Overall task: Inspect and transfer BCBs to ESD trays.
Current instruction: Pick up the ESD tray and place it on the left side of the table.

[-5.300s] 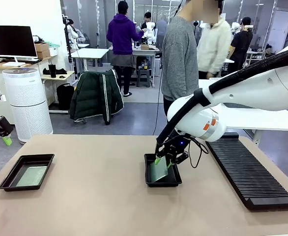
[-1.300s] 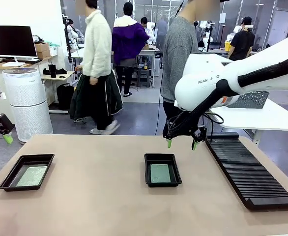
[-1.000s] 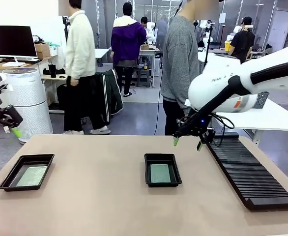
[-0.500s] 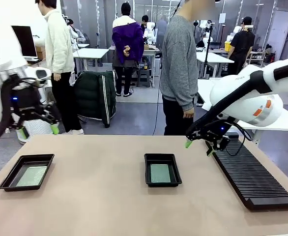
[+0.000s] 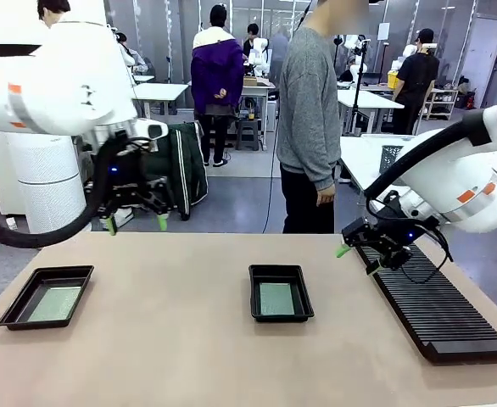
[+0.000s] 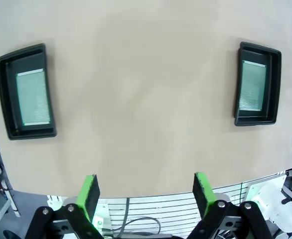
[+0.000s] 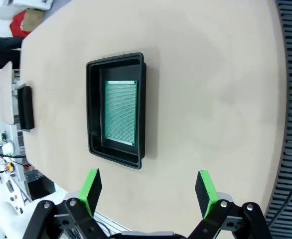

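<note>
BCBs: one BCB [image 5: 276,298] is lying flat inside the middle ESD tray [image 5: 281,272]; a second BCB [image 5: 54,303] is lying flat in the left ESD tray [image 5: 21,300] near the table's left edge. Both boards are sitting within the rims, faces up (the speckled detail is too fine to make out from the front).

Left fingers: the green pads [image 6: 90,190] are standing wide apart with nothing between them. The finger bases are running off the bottom of the left wrist view.

Left gripper [image 5: 136,224]: hanging in the air over the near part of the table [image 5: 164,339], between the left and middle trays and touching nothing.

Right fingers: the green pads [image 7: 202,186] are spread fully apart and are gripping nothing.

Right gripper [image 5: 355,258]: hovering just beside the long black ribbed rack [image 5: 427,298], apart from the middle tray.

Cut off: in the right wrist view the rack is showing as a strip along the right edge, and the left tray as a small dark shape at the far left.

Person [image 5: 309,119]: standing at the far side of the table, lower legs being hidden behind the table edge.
</note>
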`<state>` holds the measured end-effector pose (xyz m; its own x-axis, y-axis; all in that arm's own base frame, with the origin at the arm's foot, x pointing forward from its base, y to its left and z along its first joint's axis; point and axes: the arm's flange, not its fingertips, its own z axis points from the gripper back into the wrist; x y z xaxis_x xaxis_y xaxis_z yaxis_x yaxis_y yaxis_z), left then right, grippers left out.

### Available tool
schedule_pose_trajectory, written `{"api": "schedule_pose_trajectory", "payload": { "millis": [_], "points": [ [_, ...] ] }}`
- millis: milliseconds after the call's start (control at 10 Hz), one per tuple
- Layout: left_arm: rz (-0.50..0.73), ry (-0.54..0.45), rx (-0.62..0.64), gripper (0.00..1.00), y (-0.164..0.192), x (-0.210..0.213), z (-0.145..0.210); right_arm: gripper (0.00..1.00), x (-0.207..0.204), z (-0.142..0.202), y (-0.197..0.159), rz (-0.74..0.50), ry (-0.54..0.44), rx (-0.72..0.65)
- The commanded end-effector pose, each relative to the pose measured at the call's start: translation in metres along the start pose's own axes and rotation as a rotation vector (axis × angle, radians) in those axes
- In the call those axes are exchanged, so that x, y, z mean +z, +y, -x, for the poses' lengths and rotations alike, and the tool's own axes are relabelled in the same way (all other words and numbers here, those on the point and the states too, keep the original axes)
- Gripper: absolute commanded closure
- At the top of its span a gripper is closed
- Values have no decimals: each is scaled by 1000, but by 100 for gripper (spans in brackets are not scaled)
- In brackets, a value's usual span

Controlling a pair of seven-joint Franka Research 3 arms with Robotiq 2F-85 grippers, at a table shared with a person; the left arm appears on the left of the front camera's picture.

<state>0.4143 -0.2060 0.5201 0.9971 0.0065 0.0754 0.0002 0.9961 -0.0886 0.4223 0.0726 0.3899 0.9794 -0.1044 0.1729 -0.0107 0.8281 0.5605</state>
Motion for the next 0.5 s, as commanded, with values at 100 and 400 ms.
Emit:
{"api": "schedule_pose_trajectory", "payload": {
  "millis": [100,400],
  "points": [
    [-24,-14,9,0,-47,-14,-13,0,-6,2,-24,-106,-8,34],
    [-20,-22,-6,0,-96,-41,-14,0,-5,1,-33,-150,-23,71]
  ]
}}
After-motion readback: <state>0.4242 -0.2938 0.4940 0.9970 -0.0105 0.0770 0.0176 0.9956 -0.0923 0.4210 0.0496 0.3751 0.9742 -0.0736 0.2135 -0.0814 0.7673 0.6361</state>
